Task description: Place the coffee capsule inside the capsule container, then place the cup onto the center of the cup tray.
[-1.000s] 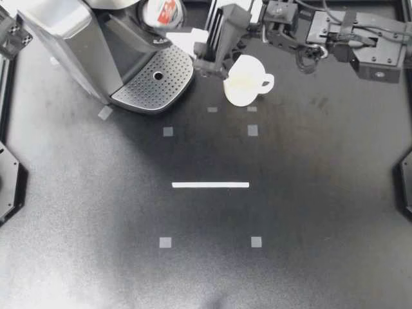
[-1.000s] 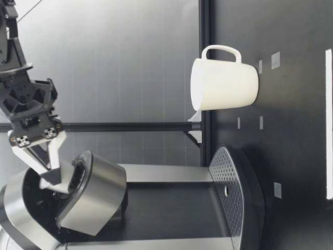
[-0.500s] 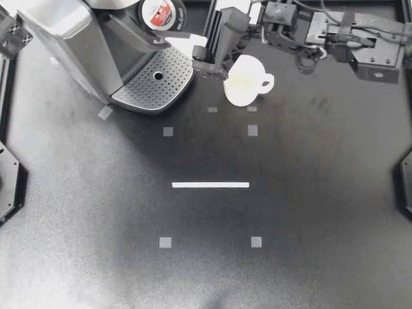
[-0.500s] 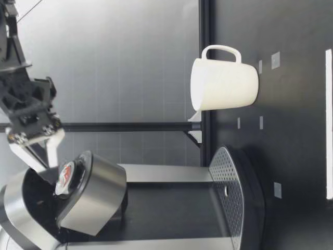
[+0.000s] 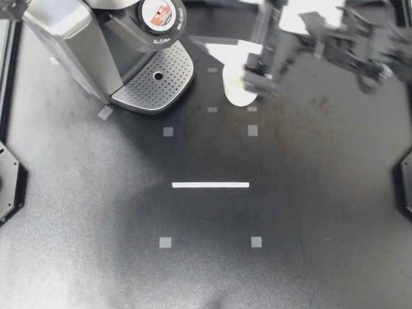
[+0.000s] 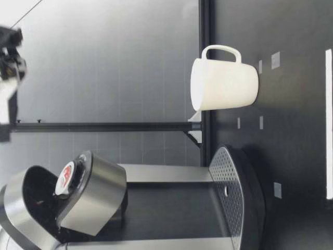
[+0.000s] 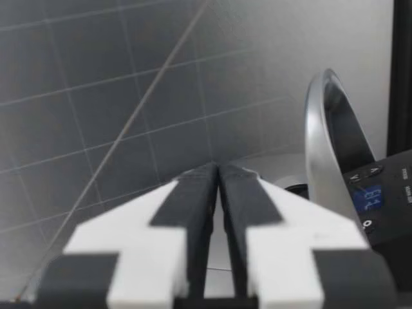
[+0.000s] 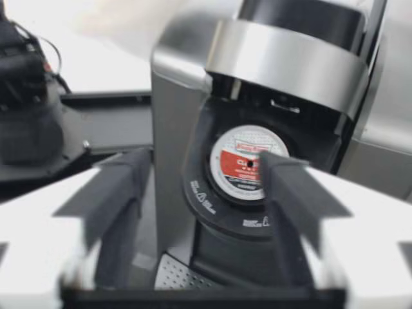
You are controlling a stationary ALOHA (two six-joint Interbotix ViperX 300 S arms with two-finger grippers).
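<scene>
**Capsule seated, cup off the tray**

The top view shows the coffee capsule [image 5: 157, 14] from above, its red-and-white foil lid up, at the head of the coffee machine [image 5: 71, 38]. The right wrist view shows best how it sits: flat in the round black capsule container [image 8: 201, 199], under a brushed-metal hood that stands raised. The low view adds that the container is tilted outward.

The cup [image 5: 234, 94] is white, glossy and cylindrical with a loop handle. The low view shows it upright on the matte black table [image 5: 290, 212], beside the cup tray [image 5: 158, 80] and apart from it. The tray is a rounded metal plate with many small perforations and 1 larger hole.

My right gripper [image 5: 259, 69] comes in from the right as a blur and hangs over the cup, hiding part of its rim. In its wrist view the 2 fingers [image 8: 122, 193] are spread wide with nothing between them. My left gripper [image 7: 217, 168] appears only in its own view, fingers pressed narrow together and empty, pointing past the machine's chrome arc. In the low view, 1 blurred gripper [image 6: 7, 99] hangs high above the machine.
</scene>
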